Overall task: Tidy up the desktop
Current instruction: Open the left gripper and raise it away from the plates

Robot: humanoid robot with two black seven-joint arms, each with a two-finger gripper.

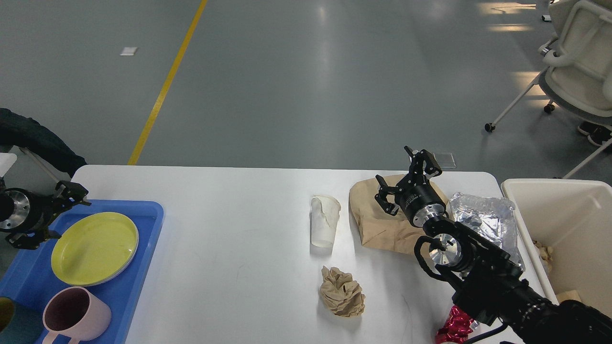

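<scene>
Stretching left-right: the desktop (229, 248)

small white print on the right tool's (405, 180) wrist is unreadable.

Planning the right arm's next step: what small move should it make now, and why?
Probably lower the right gripper onto the brown paper bag and close. It hangs open right over the bag, which lies flat on the desktop beside the crumpled foil, with the cream bin just to its right for dropping it.
</scene>
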